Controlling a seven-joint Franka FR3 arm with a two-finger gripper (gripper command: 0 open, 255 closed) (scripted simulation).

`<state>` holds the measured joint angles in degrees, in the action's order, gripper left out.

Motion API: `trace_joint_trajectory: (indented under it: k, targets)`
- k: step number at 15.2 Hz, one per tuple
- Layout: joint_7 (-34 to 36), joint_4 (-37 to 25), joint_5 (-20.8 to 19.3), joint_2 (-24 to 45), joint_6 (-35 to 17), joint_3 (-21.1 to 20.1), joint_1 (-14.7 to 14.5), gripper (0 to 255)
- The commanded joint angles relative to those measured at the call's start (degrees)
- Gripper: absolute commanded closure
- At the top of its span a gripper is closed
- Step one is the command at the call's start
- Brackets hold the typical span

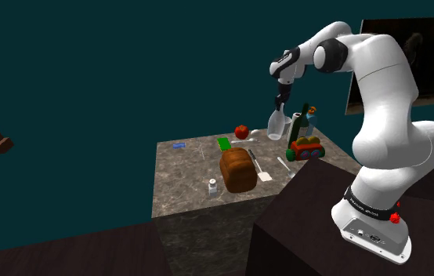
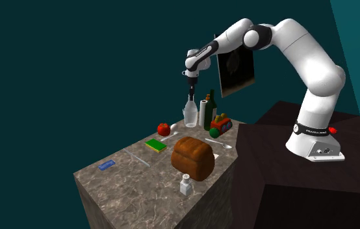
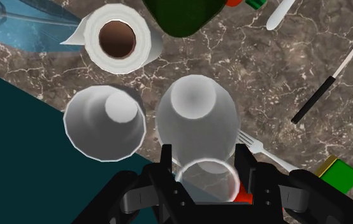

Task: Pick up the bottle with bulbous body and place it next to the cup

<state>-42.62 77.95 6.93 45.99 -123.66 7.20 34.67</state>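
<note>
Just beside the gripper (image 3: 204,167), on the side where the marbled table (image 3: 264,76) ends at its edge, stands the pale cup (image 3: 105,121), seen from above and close to the bulbous bottle (image 3: 197,118) without clearly touching it. The gripper's two black fingers pinch that bottle by its narrow neck, one on each side, with the wide body directly beneath them. In the shoulder view the gripper (image 1: 279,102) sits atop the bottle (image 1: 276,125), and I cannot tell whether the base is off the surface or resting on it. On the gripper's other side a fork (image 3: 261,149) lies just past the bottle's body, and farther ahead of the fingers stand a paper roll (image 3: 118,39) and a dark green bottle (image 3: 181,13). The main risk, as I judge it, is the cup: it is near the table's edge, so a sideways drift of the broad body could push it off. A neck hold on a smooth, bottom-heavy bottle may also let it swing or slip if moved briskly. Setting it down on the fork side could land the base on the tines and leave it tilted, and carrying it forward could knock the roll.
</note>
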Motion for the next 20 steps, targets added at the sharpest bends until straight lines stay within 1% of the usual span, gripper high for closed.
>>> trace_joint_trajectory:
  k: [1, 3, 10, 11, 16, 20]
  targets:
    - [-0.04, -0.04, 0.09, 0.81, -0.84, -0.07, 0.04, 255]
    - [-0.10, -0.02, 0.19, 1.76, -1.80, -0.16, 0.09, 255]
    - [-0.09, -0.05, 0.19, 1.78, -1.79, -0.16, 0.09, 255]
    - [-0.09, -0.06, 0.19, 1.78, -1.79, -0.16, 0.09, 0]
    - [-0.09, -0.05, 0.19, 1.78, -1.79, -0.16, 0.09, 0]
    - [0.15, -0.60, -0.27, -2.31, 2.84, 0.23, -0.08, 0]
